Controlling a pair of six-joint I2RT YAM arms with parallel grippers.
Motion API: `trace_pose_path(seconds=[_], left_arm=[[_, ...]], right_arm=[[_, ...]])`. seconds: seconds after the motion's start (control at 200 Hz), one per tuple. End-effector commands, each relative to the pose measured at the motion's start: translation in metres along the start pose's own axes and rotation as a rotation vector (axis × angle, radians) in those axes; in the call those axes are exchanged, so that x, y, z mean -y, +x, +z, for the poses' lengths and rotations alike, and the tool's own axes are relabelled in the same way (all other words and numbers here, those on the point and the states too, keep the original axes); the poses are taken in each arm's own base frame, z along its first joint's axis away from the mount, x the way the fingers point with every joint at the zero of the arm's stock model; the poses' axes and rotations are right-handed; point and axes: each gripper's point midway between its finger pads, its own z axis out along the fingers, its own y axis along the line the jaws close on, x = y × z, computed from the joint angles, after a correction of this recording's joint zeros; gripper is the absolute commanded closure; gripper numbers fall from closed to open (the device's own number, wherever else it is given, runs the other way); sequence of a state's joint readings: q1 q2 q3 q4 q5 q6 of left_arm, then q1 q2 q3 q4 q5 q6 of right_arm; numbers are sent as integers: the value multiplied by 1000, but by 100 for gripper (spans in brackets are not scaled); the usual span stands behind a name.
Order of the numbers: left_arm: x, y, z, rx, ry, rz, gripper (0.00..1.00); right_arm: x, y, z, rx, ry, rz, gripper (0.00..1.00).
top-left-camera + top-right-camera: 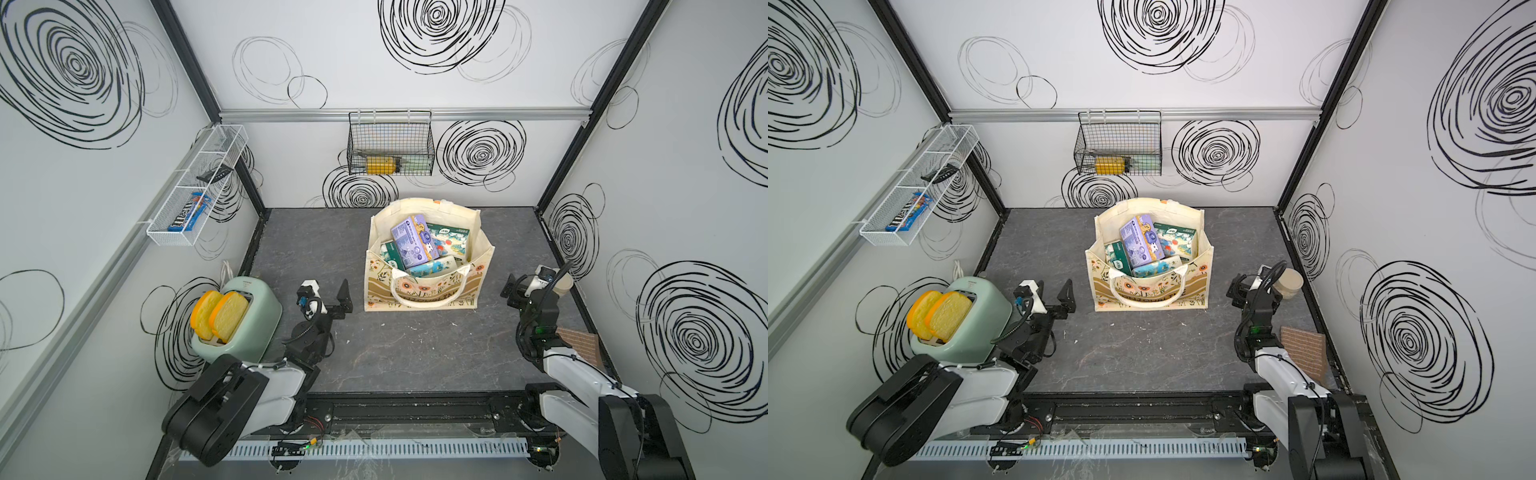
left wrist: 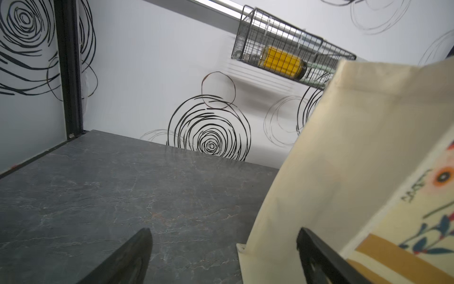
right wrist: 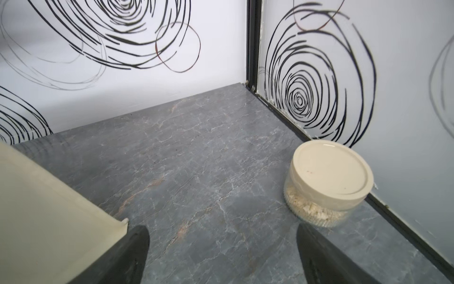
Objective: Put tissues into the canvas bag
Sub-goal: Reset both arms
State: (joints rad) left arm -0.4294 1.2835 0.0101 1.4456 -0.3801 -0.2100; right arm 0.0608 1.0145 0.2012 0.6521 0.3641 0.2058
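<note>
Tabletop (image 1: 415, 357) bears canvas bag (image 1: 422, 291), toaster (image 1: 257, 318), jar (image 3: 329, 177) (lidded).

Lab test booth: swirl-printed walls (image 1: 357, 75), aluminium rail (image 1: 457, 113)

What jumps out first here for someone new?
The canvas bag standing mid-table, open and stuffed with tissues, a purple pack on top. Next, the mint toaster holding two yellow toast slices, near left edge. The left gripper and right gripper flank the bag, both open.
</note>
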Motion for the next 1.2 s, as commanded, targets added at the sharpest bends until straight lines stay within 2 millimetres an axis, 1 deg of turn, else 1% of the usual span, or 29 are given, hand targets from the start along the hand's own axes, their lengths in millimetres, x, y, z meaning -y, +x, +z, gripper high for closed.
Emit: trace_pose_path(seconds=[0.0,0.095,0.145,0.24,0.295,0.325,0.445,0.515,0.66,0.756,0.761,0.801,0.841,0.911,0.996,1.046,1.196], left_arm=[[-11,-61,-15,269,-55,-5,4],[-8,-63,-17,276,-35,15,4],[-9,-67,-20,289,-39,30,4],[-14,-73,-30,312,-64,90,4],[-22,-73,-35,315,-108,103,4],[-25,-74,-37,318,-120,94,4],[-26,-76,-40,326,-129,125,4],[-32,-77,-45,331,-166,142,4],[-44,-66,-49,283,-234,219,4],[-49,-52,-44,225,-254,294,4],[-49,-52,-43,223,-254,295,4],[-52,-48,-41,208,-262,298,4],[-56,-45,-39,197,-270,278,4],[-57,-46,-34,200,-258,267,4],[-58,-45,-30,194,-277,279,4],[-57,-43,-26,186,-266,289,4],[-66,-38,-16,168,-276,277,4]], right_arm=[[10,-25,-5,119,40,22,3],[23,-27,-10,143,72,66,3],[26,-28,-14,165,69,90,3],[26,-29,-18,193,52,92,3],[25,-27,-16,180,53,86,3],[24,-26,-15,174,47,83,3],[20,-23,-15,181,55,59,3],[19,-20,-15,175,63,31,3],[17,-14,-14,181,69,16,3],[12,-7,-9,165,72,-17,2],[12,-10,-9,175,70,-13,2],[2,-12,-7,184,33,-34,2],[-13,-12,-7,191,-47,-65,3],[-29,-12,-13,231,-143,-105,3],[-25,-6,-14,236,-133,-97,3],[-25,-5,-16,250,-136,-98,3],[-29,-3,-8,223,-136,-115,2]])
